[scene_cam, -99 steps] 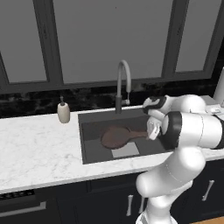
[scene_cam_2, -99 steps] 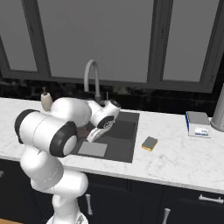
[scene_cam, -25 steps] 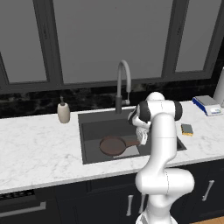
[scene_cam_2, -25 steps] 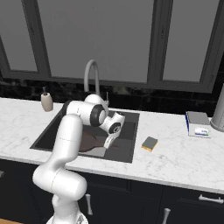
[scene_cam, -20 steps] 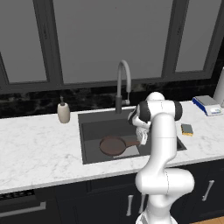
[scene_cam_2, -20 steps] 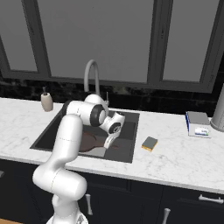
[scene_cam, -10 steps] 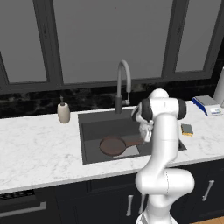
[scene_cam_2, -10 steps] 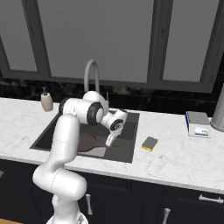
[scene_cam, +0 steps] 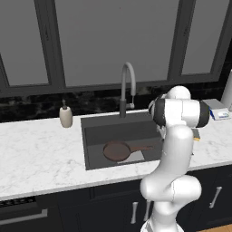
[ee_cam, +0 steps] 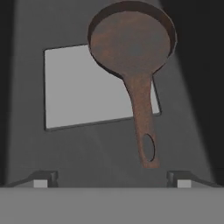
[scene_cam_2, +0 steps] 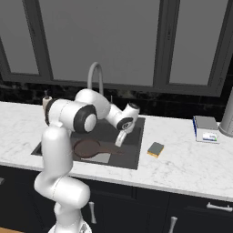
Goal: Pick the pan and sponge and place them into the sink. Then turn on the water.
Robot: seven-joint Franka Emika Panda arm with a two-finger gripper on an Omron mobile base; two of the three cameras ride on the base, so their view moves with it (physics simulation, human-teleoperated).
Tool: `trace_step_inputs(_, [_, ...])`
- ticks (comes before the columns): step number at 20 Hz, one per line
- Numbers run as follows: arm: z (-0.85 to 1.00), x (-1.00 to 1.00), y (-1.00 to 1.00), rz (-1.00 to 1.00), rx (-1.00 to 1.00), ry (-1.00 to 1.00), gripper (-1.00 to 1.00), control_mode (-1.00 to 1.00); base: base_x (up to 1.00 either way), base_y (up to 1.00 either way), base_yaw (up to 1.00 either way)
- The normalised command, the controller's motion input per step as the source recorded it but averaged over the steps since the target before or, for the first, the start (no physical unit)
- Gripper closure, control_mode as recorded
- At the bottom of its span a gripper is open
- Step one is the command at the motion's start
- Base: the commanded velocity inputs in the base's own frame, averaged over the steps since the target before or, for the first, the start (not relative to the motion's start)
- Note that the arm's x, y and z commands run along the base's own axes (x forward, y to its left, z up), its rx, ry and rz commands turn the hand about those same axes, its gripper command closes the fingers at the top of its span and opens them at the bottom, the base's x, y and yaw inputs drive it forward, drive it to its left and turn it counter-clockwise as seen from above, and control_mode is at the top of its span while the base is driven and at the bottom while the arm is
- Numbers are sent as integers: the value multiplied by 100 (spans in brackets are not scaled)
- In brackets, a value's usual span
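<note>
The reddish-brown pan [scene_cam: 117, 151] [scene_cam_2: 87, 148] [ee_cam: 131, 43] lies flat on the bottom of the dark sink [scene_cam: 89, 149] [scene_cam_2: 134, 150], partly over the pale square [ee_cam: 83, 87]. Its handle points toward the sink's right side. My gripper [scene_cam_2: 119, 139] [ee_cam: 111, 179] hangs open just above the handle's loop end, with nothing between its fingers. The sponge [scene_cam_2: 155, 149] [scene_cam: 195, 134], yellow with a grey-green top, lies on the counter right of the sink; in the left base view my arm hides most of it. No water runs from the arched faucet [scene_cam: 127, 86] [scene_cam_2: 94, 77].
A soap dispenser [scene_cam: 66, 117] [scene_cam_2: 45, 101] stands on the marble counter left of the sink. A blue-and-white box [scene_cam_2: 205, 129] [scene_cam: 217, 108] lies at the far right, next to a tall grey cylinder [scene_cam_2: 227, 116]. Dark windows rise behind the counter.
The pan, carried in the gripper five seconds ago, now rests in the sink. Over the last second the jaws have spread a little wider and the hand has lifted slightly off the handle.
</note>
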Motion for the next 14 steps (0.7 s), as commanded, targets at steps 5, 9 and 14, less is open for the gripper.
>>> trace_step_inputs(5, [100, -30, -33, 0, 0, -17, -100, -100, 0, 0, 0])
trace_step_inputs(9, [100, -11, -19, 0, 0, -4, -100, -100, 0, 0, 0])
trace_step_inputs(14, [99, -2, -27, 0, -13, -1, -100, -100, 0, 0, 0])
